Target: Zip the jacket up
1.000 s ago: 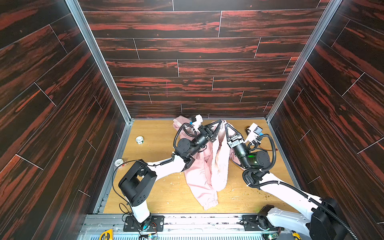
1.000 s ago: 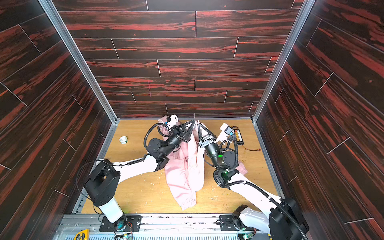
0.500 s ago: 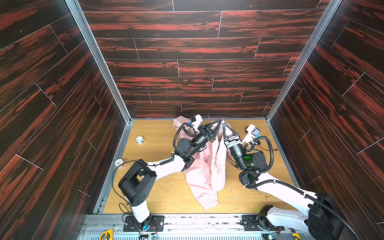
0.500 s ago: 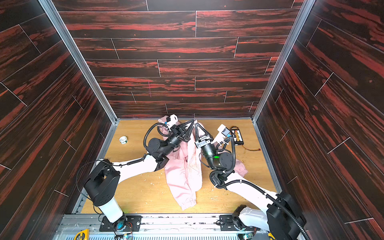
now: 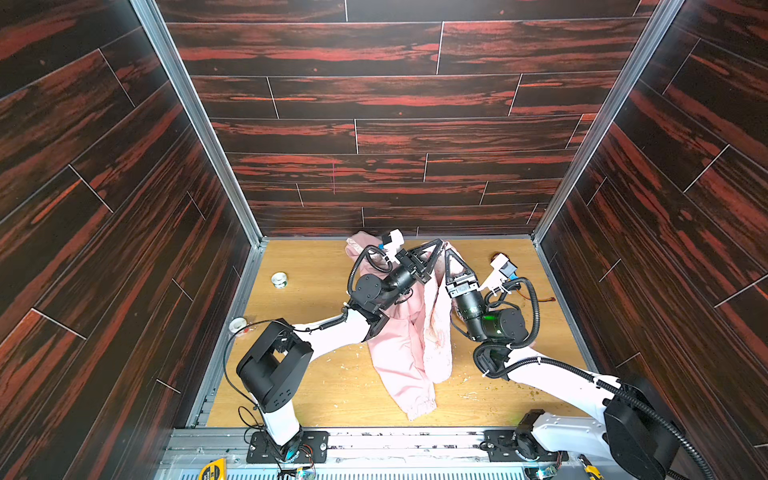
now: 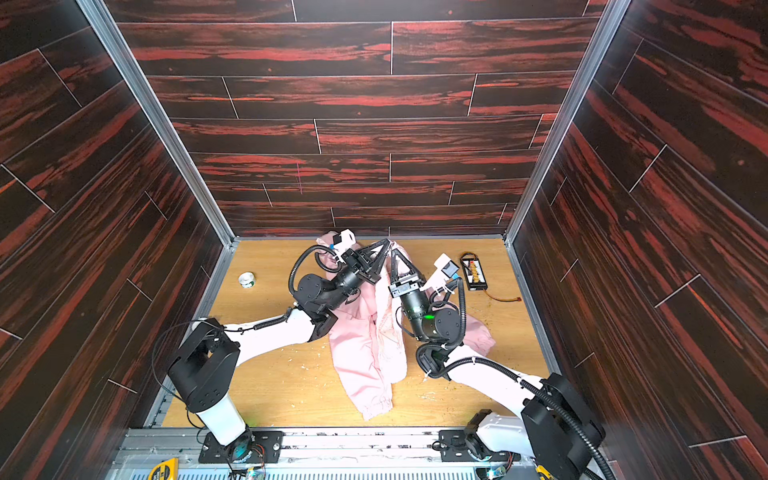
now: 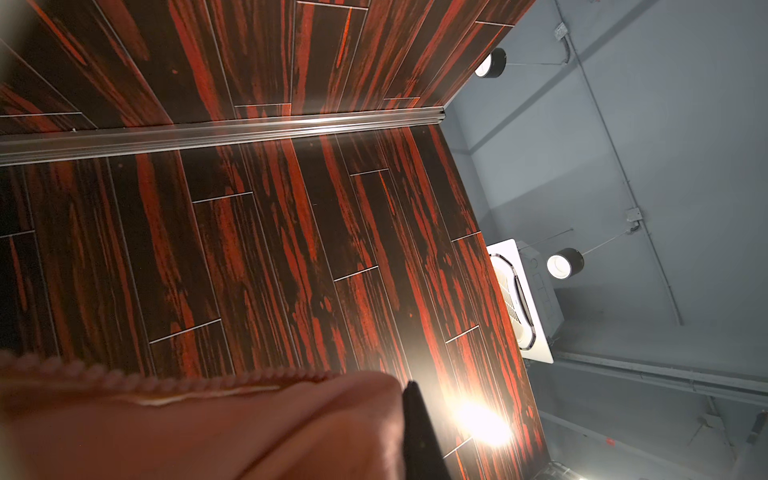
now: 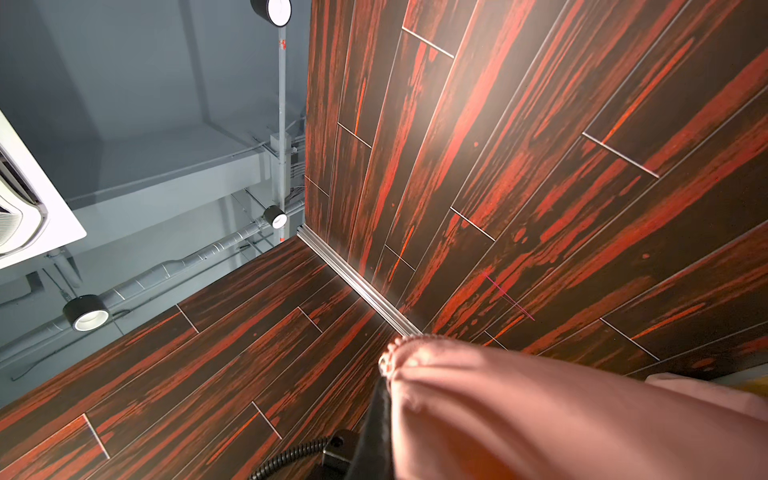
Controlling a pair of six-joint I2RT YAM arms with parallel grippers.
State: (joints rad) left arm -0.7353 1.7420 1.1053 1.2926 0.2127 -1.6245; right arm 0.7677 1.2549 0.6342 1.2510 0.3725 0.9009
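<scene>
We find no writing we can read; the label on the yellow tape measure (image 5: 212, 471) by the near rail is too small. One jacket (image 5: 409, 353) is held up at the far middle of the wooden table (image 5: 316, 386), its lower part and a cuffed sleeve trailing toward the near edge. We count two arms: the left gripper (image 5: 439, 242) and the right gripper (image 5: 448, 252) are both clenched on its pink fabric, tips nearly meeting. Both wrist views show a toothed edge (image 7: 124, 380) along the cloth; the right wrist view also shows a bunched fold. In a top view two small rolls (image 5: 279, 279) lie at the left, and in a top view a black board (image 6: 473, 272) shows whole.
</scene>
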